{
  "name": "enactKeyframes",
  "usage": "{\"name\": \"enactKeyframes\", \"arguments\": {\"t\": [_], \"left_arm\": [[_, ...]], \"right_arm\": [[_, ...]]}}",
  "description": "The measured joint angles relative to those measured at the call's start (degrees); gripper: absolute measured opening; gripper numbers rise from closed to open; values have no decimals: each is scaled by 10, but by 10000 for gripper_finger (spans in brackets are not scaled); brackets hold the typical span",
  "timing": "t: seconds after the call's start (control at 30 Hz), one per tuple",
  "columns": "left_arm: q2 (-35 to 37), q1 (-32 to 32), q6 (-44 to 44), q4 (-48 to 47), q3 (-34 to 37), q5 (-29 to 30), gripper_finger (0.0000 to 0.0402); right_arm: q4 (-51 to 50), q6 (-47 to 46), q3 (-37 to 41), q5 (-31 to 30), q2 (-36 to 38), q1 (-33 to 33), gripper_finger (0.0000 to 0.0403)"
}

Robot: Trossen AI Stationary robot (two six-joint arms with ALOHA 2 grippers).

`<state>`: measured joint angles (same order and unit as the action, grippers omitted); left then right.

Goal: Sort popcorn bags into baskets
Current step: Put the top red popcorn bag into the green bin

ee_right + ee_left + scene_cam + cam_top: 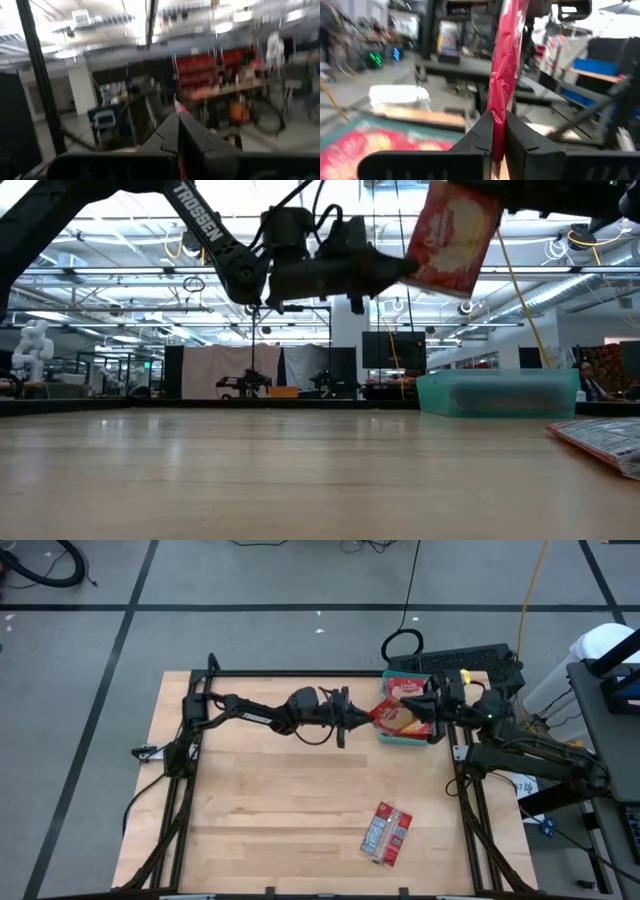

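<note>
Wooden tabletop under warehouse lights: one teal basket at its far right edge. Both arms meet above it, left gripper and right gripper each clamped on one raised popcorn bag; opposed pulls could tear it. Three bags visible: this, one in the basket, one near the front edge.

table: pale wood, smooth, matt | basket: teal plastic, translucent | bag above basket: glossy red film | arms: matt black
</note>
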<state>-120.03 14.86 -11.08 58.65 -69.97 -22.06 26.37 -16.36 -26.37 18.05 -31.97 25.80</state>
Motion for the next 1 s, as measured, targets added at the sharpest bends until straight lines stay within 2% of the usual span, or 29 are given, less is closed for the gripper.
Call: {"name": "enactKeyframes", "arguments": {"t": [0.13, 0.33, 0.47, 0.57, 0.7, 0.83, 1.0], "left_arm": [[0, 14, -15, -52, 0, -57, 16], [9, 43, -23, -180, 0, -107, 16], [50, 55, 36, -325, 1, -106, 17], [92, 55, 91, -422, 1, -81, 16], [134, 49, 139, -506, 0, -49, 18], [151, 46, 151, -528, 1, -47, 18], [150, 42, 151, -538, 1, -30, 18]], "right_arm": [[-115, -7, 0, 2, 10, 0, 19], [-243, -1, 0, -1, 11, 0, 74], [-312, 32, 0, -38, 11, 0, 115], [-354, 69, 0, -80, 10, 0, 143], [-353, 93, 0, -93, -7, 0, 175], [-323, 103, 0, -87, -51, 0, 198], [-266, 101, 0, -27, -126, -1, 193]]}}
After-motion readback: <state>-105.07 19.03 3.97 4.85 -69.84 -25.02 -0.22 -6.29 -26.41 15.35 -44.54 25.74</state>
